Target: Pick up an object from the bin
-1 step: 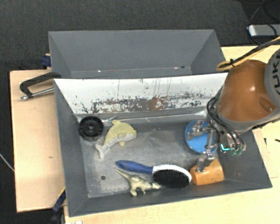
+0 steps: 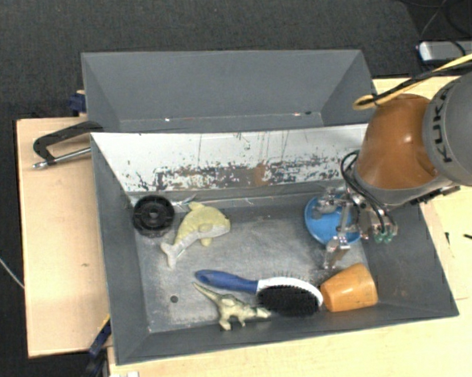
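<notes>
- A grey metal bin (image 2: 120, 256) stands on a light wooden surface, its back wall scuffed and flecked with rust-brown marks.
- The arm comes in from the right of the view, and its orange wrist cover (image 2: 394, 144) hangs above the bin's right end.
- The gripper (image 2: 338, 241) is low in the bin's right part, near the floor. Whether it is released or clenched cannot be told from this angle.
- A round blue thing (image 2: 319, 218) lies right against the gripper, on the side toward the back wall and partly hidden by it. Whether the gripper has it cannot be made out.
- An orange cup (image 2: 349, 288) lies on its side just beside the gripper, toward the near wall.
- A hairbrush (image 2: 263, 290), with a blue handle and a white head of black bristles, lies near the gripper, out to the left of the cup and touching it.
- A small yellowish toy dinosaur (image 2: 236, 311) rests against the brush, on its near side.
- Well apart from the gripper, across the bin floor, lies a pale yellow toy dolphin (image 2: 197, 229).
- A black round thing (image 2: 152, 214) lies just beyond the dolphin, by the far left corner.
</notes>
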